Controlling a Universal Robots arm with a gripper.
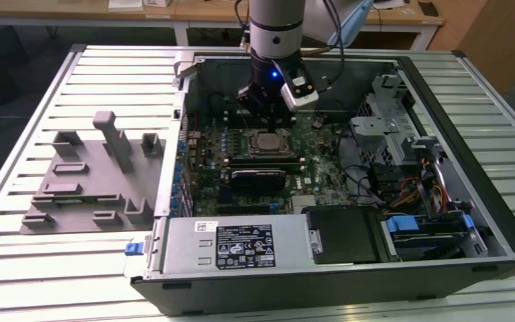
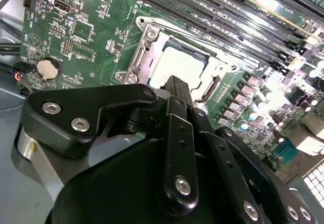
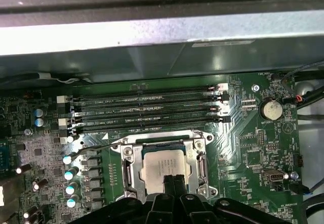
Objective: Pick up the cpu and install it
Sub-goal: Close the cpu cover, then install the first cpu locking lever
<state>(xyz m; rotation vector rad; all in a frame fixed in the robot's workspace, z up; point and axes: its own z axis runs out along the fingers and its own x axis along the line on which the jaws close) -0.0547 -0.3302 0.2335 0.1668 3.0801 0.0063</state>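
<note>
cpu [image 1: 269,142] lies flat inside the frame [image 1: 249,143] on the motherboard [image 1: 206,168] in the exterior view, low within the open case [image 1: 179,87]. Cables [image 1: 365,171] and a drive cage [image 1: 378,127] crowd the exterior view's right, while the room straight above the chip is taken by the arm alone. The arm [image 1: 275,33] stands vertical inside the case, and the gripper [image 1: 270,125] hangs right over the cpu. The case rests on a ribbed metal table [image 1: 25,268], with a grey fixture [image 1: 88,181] beside it on the exterior view's left. In the second wrist view the black, bolted fingers [image 2: 177,133] lead to the gripper [image 2: 175,84], its tips drawn together with nothing between them, just over the cpu [image 2: 174,62], a pale, shiny square. The chip's edges sit within the silver frame [image 2: 143,44], and a coin battery [image 2: 44,69] lies well apart on the green board. In the first wrist view the gripper [image 3: 172,179] shows a hairline slit between its tips, over one edge of the cpu [image 3: 157,166]; whether they touch it I cannot tell. The frame [image 3: 129,166] hems all four sides, long black memory slots [image 3: 147,107] run just beyond it, and a grey case wall [image 3: 152,37] stands past those.
</note>
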